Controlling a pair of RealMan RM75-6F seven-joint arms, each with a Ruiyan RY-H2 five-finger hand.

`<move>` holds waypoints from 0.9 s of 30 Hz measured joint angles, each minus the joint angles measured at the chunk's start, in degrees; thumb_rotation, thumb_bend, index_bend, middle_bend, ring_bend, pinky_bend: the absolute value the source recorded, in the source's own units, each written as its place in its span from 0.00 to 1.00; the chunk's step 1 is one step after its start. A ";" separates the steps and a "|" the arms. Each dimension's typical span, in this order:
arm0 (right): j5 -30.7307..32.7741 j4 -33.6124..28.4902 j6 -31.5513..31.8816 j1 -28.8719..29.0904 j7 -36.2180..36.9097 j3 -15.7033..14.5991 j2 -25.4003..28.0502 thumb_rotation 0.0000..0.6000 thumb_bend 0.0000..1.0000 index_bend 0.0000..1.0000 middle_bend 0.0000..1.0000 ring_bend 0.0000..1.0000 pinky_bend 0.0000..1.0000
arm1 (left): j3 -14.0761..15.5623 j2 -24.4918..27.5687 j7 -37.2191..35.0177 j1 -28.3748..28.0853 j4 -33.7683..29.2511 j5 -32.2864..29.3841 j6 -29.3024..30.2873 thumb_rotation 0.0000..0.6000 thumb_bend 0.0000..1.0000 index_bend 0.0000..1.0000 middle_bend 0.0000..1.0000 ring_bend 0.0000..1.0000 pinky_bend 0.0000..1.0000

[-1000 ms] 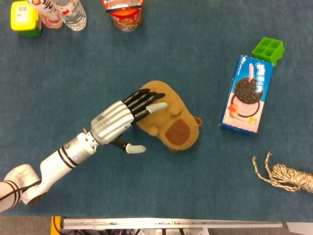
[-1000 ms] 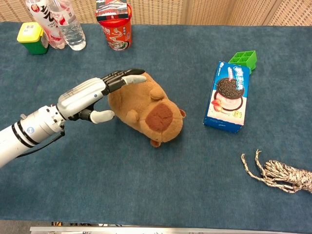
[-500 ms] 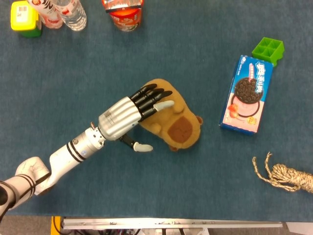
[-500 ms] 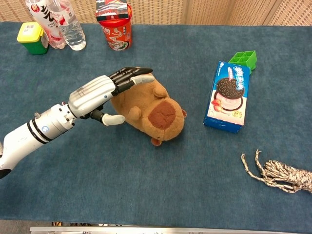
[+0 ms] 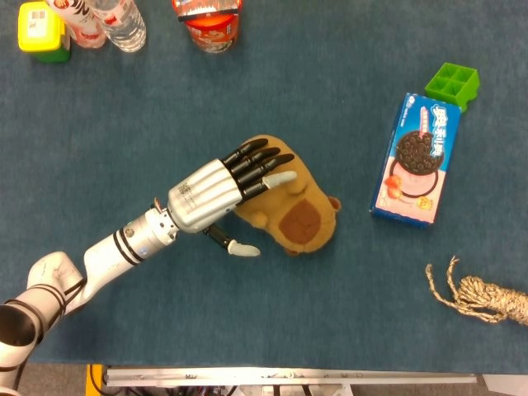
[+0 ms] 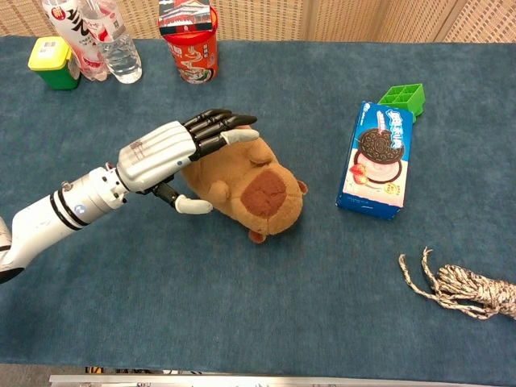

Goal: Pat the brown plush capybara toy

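Note:
The brown plush capybara [image 5: 299,217] [image 6: 260,193] lies on its back mid-table on the blue cloth, its darker snout patch facing up. My left hand [image 5: 216,190] [image 6: 171,150] reaches in from the lower left, palm down and holding nothing. Its black fingers [image 5: 260,165] [image 6: 218,126] are stretched flat over the toy's belly. The thumb sits low beside the toy's near flank. Whether the fingers press the plush or hover just above it is unclear. My right hand shows in neither view.
A blue cookie box [image 5: 417,158] [image 6: 375,161] lies right of the toy, with a green tray [image 5: 452,82] [image 6: 401,98] behind it. A coiled rope [image 5: 483,295] [image 6: 459,286] sits at the near right. A red cup [image 5: 210,21] [image 6: 187,40], bottles [image 5: 115,21] [image 6: 101,40] and a yellow-green container [image 5: 41,33] [image 6: 55,63] line the far left edge.
My left hand has slid rightward and further over the capybara's belly, with the forearm following. The toy has stayed where it was.

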 measured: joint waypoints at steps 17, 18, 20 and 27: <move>0.78 -0.34 -0.21 -0.06 -0.66 0.19 0.26 1.00 0.00 0.36 0.36 0.23 0.18 | 3.23 -6.03 0.66 -3.04 12.86 -0.25 -0.77 0.10 0.03 0.00 0.00 0.00 0.00; 0.83 -0.34 -0.22 -0.07 -0.67 0.19 0.28 1.00 0.00 0.36 0.36 0.23 0.18 | 3.56 -6.15 0.86 -3.15 13.39 -0.21 -1.09 0.10 0.03 0.00 0.00 0.00 0.00; 0.92 -0.33 -0.26 -0.10 -0.64 0.21 0.30 1.00 0.00 0.36 0.36 0.23 0.18 | 4.24 -6.31 1.14 -3.34 14.24 -0.15 -2.02 0.10 0.03 0.00 0.00 0.00 0.00; 0.92 -0.18 -0.41 -0.06 -0.52 0.22 0.15 1.00 0.00 0.36 0.36 0.23 0.18 | 5.78 -5.97 1.78 -3.39 15.10 -0.62 -4.02 0.10 0.03 0.00 0.00 0.00 0.00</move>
